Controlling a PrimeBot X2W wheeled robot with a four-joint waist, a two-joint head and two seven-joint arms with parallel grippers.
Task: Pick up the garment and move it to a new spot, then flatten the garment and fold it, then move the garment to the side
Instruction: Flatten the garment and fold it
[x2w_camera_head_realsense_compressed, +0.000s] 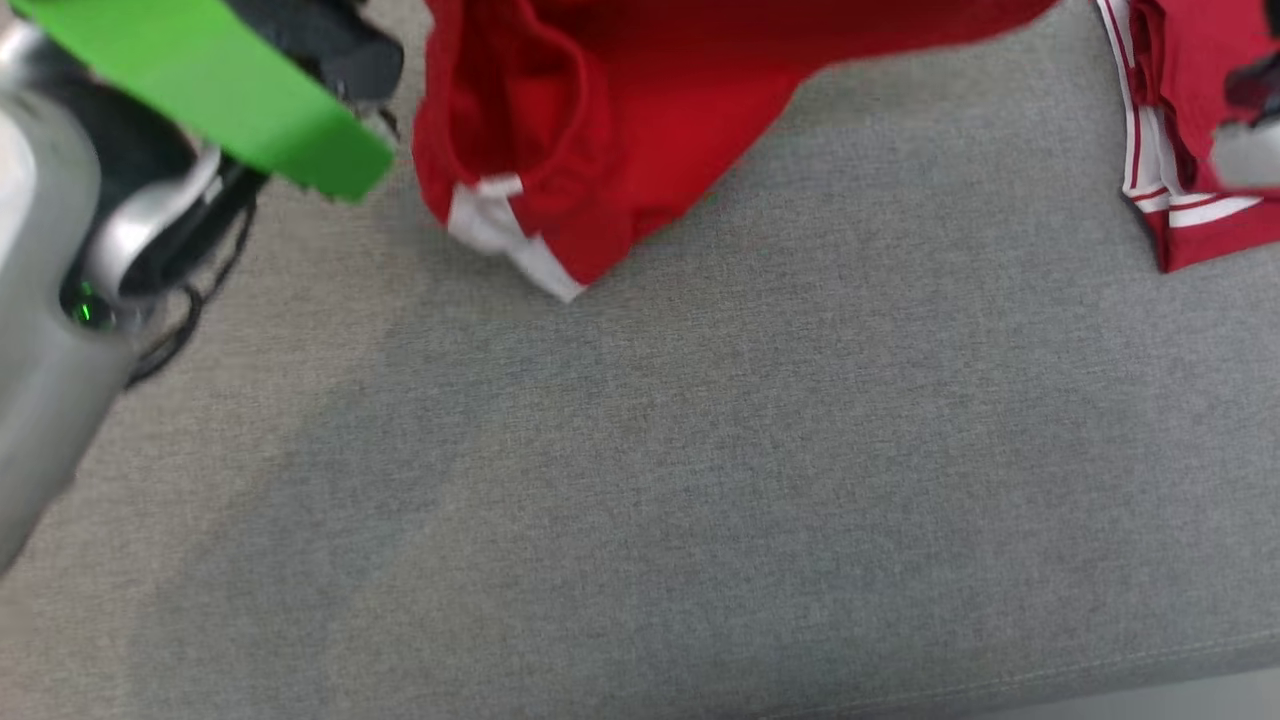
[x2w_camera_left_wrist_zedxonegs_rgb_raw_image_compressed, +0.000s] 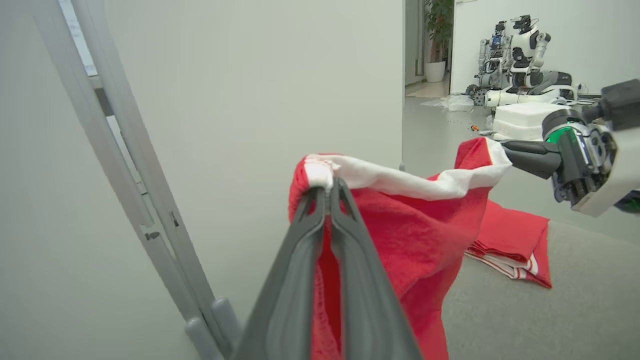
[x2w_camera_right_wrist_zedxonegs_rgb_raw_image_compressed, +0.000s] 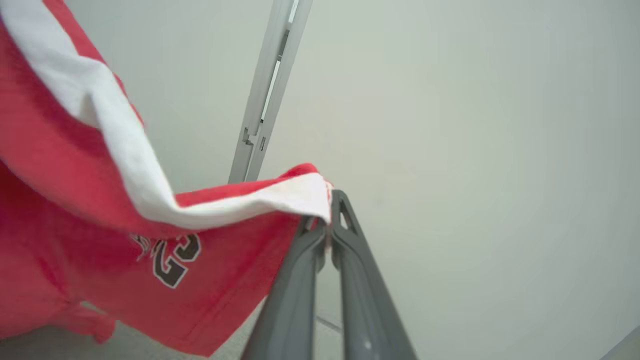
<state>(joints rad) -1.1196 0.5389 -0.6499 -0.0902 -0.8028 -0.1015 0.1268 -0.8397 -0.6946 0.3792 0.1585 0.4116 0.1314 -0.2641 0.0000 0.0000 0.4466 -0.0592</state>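
Observation:
The garment (x2w_camera_head_realsense_compressed: 620, 120) is red with white trim and hangs from the top of the head view, its lower corner just above the grey cushioned surface (x2w_camera_head_realsense_compressed: 700, 480). In the left wrist view my left gripper (x2w_camera_left_wrist_zedxonegs_rgb_raw_image_compressed: 327, 187) is shut on one end of the garment's (x2w_camera_left_wrist_zedxonegs_rgb_raw_image_compressed: 415, 235) white band. My right gripper (x2w_camera_left_wrist_zedxonegs_rgb_raw_image_compressed: 505, 150) pinches the other end of that band, which is stretched between the two. The right wrist view shows my right gripper (x2w_camera_right_wrist_zedxonegs_rgb_raw_image_compressed: 327, 225) shut on the white edge, with the red cloth (x2w_camera_right_wrist_zedxonegs_rgb_raw_image_compressed: 100, 240) and its printed number draping to the left.
A second red garment (x2w_camera_left_wrist_zedxonegs_rgb_raw_image_compressed: 510, 245) lies folded on the grey surface, at the head view's right edge (x2w_camera_head_realsense_compressed: 1200, 120). A grey metal frame (x2w_camera_left_wrist_zedxonegs_rgb_raw_image_compressed: 130, 165) leans against the white wall behind. Other robots (x2w_camera_left_wrist_zedxonegs_rgb_raw_image_compressed: 520, 55) stand in a far room.

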